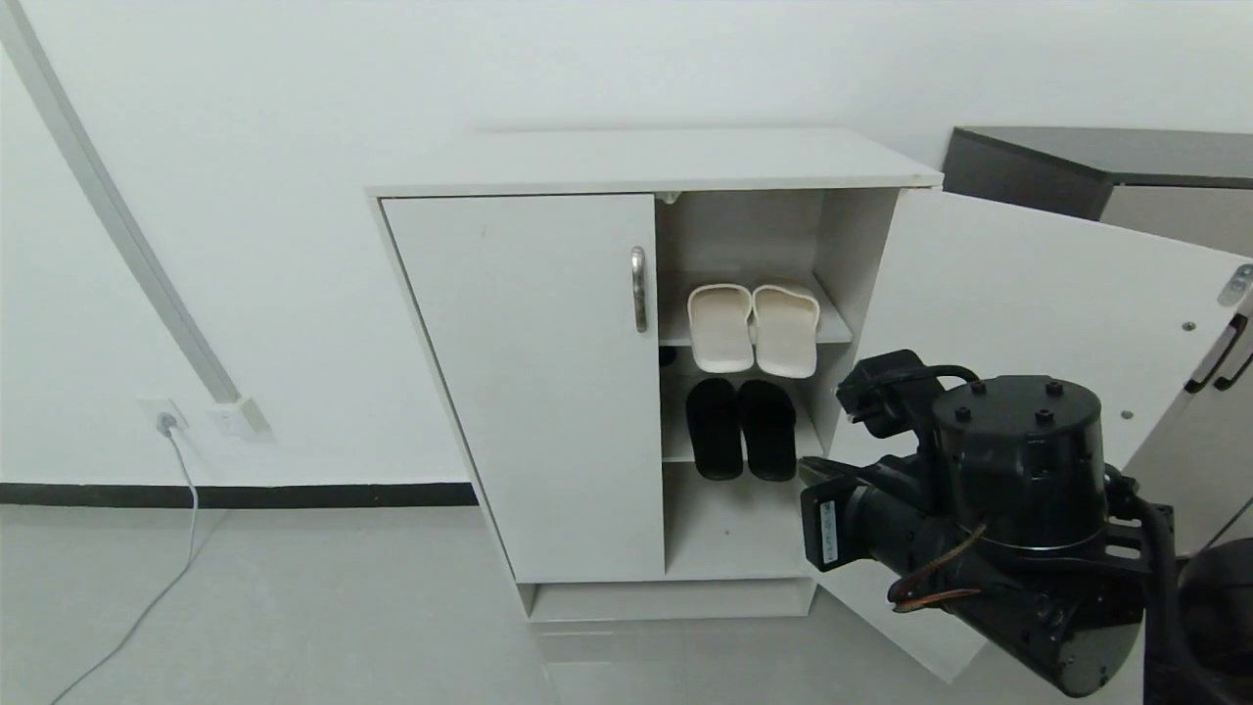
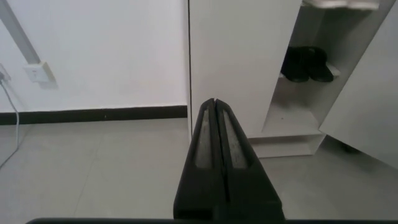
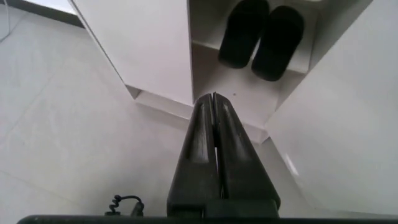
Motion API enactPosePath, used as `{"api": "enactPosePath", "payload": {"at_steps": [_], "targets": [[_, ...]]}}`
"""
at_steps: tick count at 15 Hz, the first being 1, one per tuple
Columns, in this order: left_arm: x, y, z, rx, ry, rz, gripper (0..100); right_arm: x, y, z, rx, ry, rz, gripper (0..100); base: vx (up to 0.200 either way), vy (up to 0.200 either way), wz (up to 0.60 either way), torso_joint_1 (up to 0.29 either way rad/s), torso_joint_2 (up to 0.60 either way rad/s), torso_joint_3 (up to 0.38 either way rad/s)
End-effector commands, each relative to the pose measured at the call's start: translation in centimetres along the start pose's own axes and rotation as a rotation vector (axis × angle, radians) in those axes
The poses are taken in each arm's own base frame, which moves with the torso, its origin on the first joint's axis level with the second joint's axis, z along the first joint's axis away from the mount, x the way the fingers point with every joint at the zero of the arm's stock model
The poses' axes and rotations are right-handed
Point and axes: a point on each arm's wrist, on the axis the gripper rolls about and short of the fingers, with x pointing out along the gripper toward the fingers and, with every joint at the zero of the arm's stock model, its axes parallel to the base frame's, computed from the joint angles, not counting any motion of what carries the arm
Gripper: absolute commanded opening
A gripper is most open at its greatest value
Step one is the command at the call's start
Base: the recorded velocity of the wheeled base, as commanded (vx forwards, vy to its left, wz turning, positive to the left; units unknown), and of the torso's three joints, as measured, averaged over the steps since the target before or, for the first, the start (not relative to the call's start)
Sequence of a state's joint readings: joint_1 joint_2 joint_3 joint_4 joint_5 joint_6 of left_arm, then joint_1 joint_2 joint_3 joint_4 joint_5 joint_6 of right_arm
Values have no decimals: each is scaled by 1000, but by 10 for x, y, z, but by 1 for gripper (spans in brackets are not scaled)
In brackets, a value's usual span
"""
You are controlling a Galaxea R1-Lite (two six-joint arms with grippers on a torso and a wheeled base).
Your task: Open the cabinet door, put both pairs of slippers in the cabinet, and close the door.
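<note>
Upper slippers (image 1: 752, 330), lower slippers (image 1: 741, 429) in cabinet (image 1: 646, 162)

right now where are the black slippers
In the head view the black slippers sit on the lower shelf in the open right half of the cabinet, directly below the white slippers and just right of the closed left door.

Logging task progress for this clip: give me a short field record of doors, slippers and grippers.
cabinet: white, two doors
left door: closed
right door: swung open
white slippers: upper shelf, side by side
black slippers: shelf below, side by side
left gripper: shut, empty
right gripper: shut, empty, in front of the open compartment
step left: close the right door
</note>
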State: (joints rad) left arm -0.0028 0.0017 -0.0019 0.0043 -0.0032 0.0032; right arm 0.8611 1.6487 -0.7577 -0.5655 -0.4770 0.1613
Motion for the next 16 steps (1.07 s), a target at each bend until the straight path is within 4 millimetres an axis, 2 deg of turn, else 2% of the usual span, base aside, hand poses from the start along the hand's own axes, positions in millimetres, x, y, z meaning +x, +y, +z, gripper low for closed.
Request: {"api": "enactPosePath", "payload": {"at_steps": [1, 14, 16], "targets": [[0, 0, 0, 0, 1, 0, 0, -1, 0, -1, 0, 1, 1, 0, 0, 0, 600, 124, -466, -339], [0, 0, 0, 0, 1, 0, 0, -7, -1, -1, -9, -3, 9, 0, 0, 0, 600, 166, -482, -321], [0, 0, 0, 0, 1, 0, 0, -6, -3, -2, -36, -1, -7, 0, 0, 0, 0, 190, -476, -286]]}}
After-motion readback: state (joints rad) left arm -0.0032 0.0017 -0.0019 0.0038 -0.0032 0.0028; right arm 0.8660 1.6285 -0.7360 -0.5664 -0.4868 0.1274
